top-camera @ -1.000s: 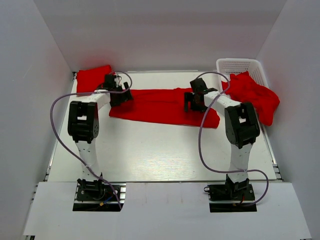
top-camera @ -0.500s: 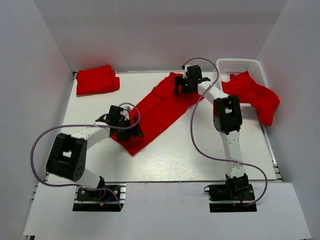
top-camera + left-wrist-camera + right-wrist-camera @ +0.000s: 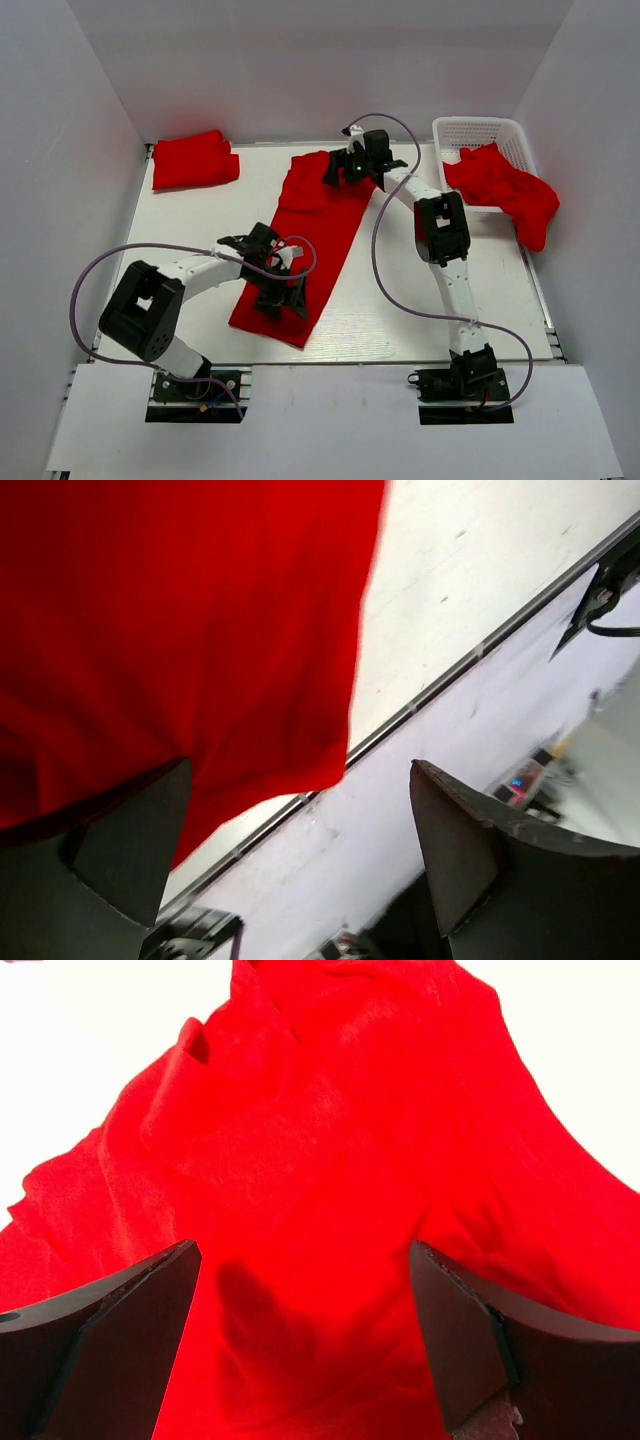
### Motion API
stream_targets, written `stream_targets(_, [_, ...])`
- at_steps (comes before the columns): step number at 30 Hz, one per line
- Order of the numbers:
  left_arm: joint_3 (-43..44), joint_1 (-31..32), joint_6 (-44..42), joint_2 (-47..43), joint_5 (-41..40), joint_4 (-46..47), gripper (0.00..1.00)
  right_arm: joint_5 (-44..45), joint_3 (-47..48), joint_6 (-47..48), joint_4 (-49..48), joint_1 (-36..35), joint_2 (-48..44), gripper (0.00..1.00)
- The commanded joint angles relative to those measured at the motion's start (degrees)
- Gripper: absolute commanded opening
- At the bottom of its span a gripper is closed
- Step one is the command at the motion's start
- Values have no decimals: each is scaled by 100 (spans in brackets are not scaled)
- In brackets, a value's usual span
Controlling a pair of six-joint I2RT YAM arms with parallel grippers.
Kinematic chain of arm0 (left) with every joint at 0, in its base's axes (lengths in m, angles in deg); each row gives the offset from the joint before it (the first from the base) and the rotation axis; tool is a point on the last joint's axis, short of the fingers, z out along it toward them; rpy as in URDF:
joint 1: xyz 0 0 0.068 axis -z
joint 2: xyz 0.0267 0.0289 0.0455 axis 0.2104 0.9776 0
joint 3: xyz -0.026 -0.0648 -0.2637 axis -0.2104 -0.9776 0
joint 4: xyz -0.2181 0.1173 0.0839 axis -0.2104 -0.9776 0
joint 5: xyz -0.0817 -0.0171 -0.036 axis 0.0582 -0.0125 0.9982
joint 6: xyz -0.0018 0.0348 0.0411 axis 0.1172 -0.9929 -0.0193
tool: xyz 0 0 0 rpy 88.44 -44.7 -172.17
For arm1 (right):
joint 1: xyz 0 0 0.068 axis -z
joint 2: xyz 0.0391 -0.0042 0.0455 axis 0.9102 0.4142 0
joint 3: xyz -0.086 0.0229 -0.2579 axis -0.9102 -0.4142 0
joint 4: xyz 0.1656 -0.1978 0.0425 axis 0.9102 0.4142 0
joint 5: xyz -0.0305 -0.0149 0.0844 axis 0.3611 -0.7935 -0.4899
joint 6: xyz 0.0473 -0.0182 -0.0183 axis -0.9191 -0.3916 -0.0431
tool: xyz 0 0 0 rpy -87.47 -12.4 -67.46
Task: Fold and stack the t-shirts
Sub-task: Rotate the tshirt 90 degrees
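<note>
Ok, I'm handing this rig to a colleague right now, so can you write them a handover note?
Left gripper: open, over the near end of the long red shirt.
Right gripper: open, over its far end.
That shirt lies as a narrow strip on the table.
Done: one folded shirt sits in the far left corner.
Left to do: fold the strip, stack it there, then the red heap spilling from the white basket.

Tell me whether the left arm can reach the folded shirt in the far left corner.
Probably yes: bare table lies between the left tool and the folded shirt, and its jaws look open.
</note>
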Motion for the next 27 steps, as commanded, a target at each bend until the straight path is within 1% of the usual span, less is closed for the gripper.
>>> stream_targets(1, [770, 68, -468, -303, -500, -409, 100, 255, 129, 266, 354, -75, -781, 90])
stream_targets(2, [1129, 68, -468, -435, -764, -522, 100, 360, 59, 205, 399, -102, -983, 90])
stream_targets(3, [1298, 68, -468, -488, -1167, -584, 100, 613, -20, 179, 748, -119, -1046, 90])
stream_targets(4, [1500, 68, -77, -489, -2363, -585, 100, 633, -73, 170, 882, -154, -1238, 90])
stream_targets(5, [1580, -28, 66, -541, -2888, -585, 100, 738, -108, 135, 1040, -259, -1396, 90])
stream_targets(6, [1685, -133, 259, -480, -3581, -689, 100, 956, -326, 126, 1381, -365, -1485, 90])
stream_targets(7, [2095, -291, 653, -332, -3823, -952, 100, 1176, -450, 126, 1436, -487, -1738, 90])
stream_targets(8, [2282, -293, 900, -252, -4156, -1128, 100, 1309, -573, -49, 1489, -532, -1810, 90])
stream_targets(9, [2501, -293, 1381, -121, -4716, -1278, 100, 1650, -748, -137, 1585, -637, -1889, 90])
stream_targets(10, [2782, -371, 1604, -119, -4722, -1279, 100, 1714, -855, -330, 1743, -673, -1986, 90])
stream_targets(12, [2785, -372, 1229, -189, -4424, -607, 100, 1802, -995, -585, 2025, -813, -2022, 90])
stream_targets(15, [3214, -539, 1439, -120, -5097, -699, 100, 1916, -1382, -823, 2228, -1024, -2110, 90])
stream_targets(16, [3268, -617, 1500, -119, -5100, -699, 100, 1986, -1627, -876, 2289, -1068, -2136, 90])
stream_targets(19, [3373, -750, 1421, -5, -5047, -515, 100, 2162, -1900, -1105, 2526, -1200, -2145, 90])
stream_targets(20, [3374, -898, 1308, 64, -5047, -436, 100, 2215, -1971, -1175, 2562, -1218, -2162, 90])
stream_targets(23, [3602, -1144, 1307, 205, -5284, -505, 100, 2355, -2305, -1289, 2597, -1201, -2207, 90])
stream_targets(26, [3769, -1338, 1185, 259, -5355, -506, 100, 2540, -2262, -1237, 2755, -1122, -2022, 90])
stream_targets(27, [3769, -1460, 1184, 259, -5355, -506, 100, 2549, -2062, -1193, 2921, -1095, -1804, 90])
